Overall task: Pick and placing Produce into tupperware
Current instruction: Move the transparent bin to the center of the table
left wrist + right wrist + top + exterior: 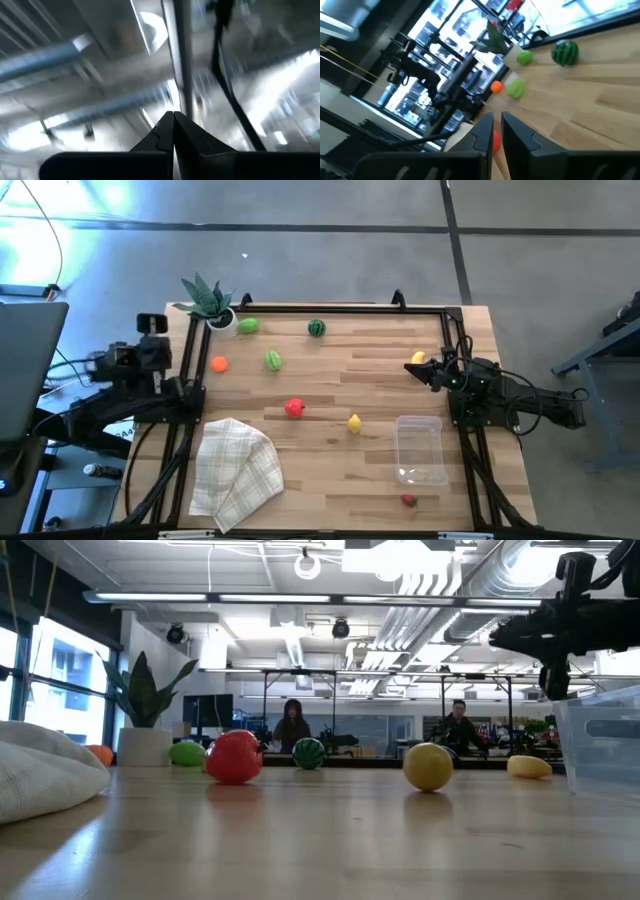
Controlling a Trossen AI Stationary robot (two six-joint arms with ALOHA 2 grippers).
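Toy produce lies spread on the wooden table: a light green piece (249,326), a dark green melon (317,328), an orange piece (219,363), a striped green one (273,360), a red one (294,409), two yellow ones (354,423) (418,358) and a small red one (408,500). The clear tupperware (420,448) stands empty at the near right. My right gripper (427,370) hovers level beside the far yellow piece, shut and empty (495,122). My left gripper (173,120) is shut, tipped up toward the ceiling at the table's left edge (152,330).
A spiky plant in a white pot (210,305) stands at the far left corner. A checked beige cloth (235,470) lies crumpled at the near left. Black frame rails (330,306) run along the table's far and side edges. People sit in the room behind (292,725).
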